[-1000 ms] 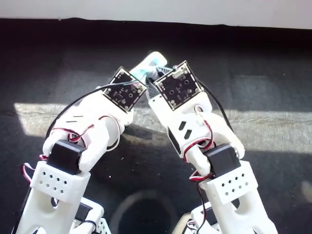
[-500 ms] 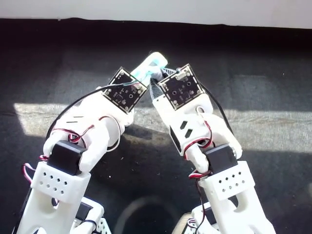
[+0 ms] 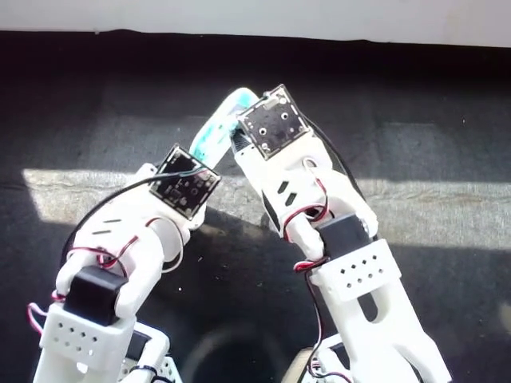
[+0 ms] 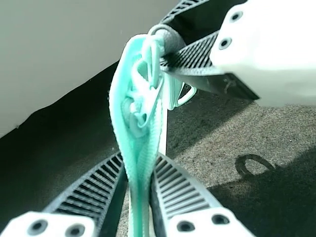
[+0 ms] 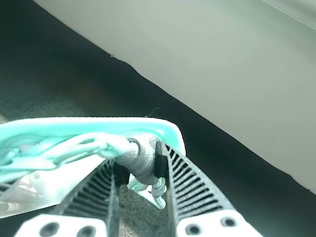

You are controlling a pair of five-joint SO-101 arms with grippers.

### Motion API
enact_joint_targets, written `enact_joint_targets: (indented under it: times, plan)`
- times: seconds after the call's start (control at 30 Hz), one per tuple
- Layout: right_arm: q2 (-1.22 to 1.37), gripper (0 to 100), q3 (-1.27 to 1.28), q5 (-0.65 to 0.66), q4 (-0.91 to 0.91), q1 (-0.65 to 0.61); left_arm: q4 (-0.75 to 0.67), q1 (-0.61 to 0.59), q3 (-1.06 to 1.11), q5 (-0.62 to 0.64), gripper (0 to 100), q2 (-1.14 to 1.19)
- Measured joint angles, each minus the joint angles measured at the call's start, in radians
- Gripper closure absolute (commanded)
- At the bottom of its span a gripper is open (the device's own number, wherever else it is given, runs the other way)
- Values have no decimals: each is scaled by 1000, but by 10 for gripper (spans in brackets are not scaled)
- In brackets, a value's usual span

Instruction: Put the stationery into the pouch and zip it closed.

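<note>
The mint-green fabric pouch (image 3: 214, 132) with a clear plastic side is held up off the table, pinched between the two grippers. It is seen edge-on in the left wrist view (image 4: 140, 148) and lengthwise in the right wrist view (image 5: 74, 126), and both views cut it off at the frame's edge. In the high view only a narrow strip of it shows between the two wrists, and the arms cover the remainder. What is inside cannot be made out. The folds and cords along its top edge are too tangled to tell whether the zip is done up.

The left gripper (image 4: 139, 170) has its black ribbed fingers (image 4: 182, 192) pressed tight on one end of the pouch, with the fabric squeezed flat between them. At the pouch's other end the right gripper (image 5: 140, 160) is clamped on a short grey woven pull tab (image 5: 139, 157), which is tied to the zip by pale green cord.

In the high view each gripper is hidden under the square circuit board on its wrist. The left arm's board (image 3: 185, 182) is at the pouch's near end, and the right arm's board (image 3: 273, 121) is just beside its far end.

Under the pouch lies a dark grey felt-like mat (image 3: 431, 144), crossed on the pouch's near side by a band of sunlight (image 3: 447, 211). Beyond the pouch runs a white wall (image 3: 319, 14).
</note>
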Motion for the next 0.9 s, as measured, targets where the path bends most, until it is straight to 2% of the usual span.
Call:
enact_joint_targets:
  times: [0.17, 0.9]
  plan:
    - [14, 992, -8, 0, -2, 0, 0, -40, 25, 0, 990, -41]
    - [37, 992, -6, 0, -64, 25, -2, -43, 26, 0, 990, -48]
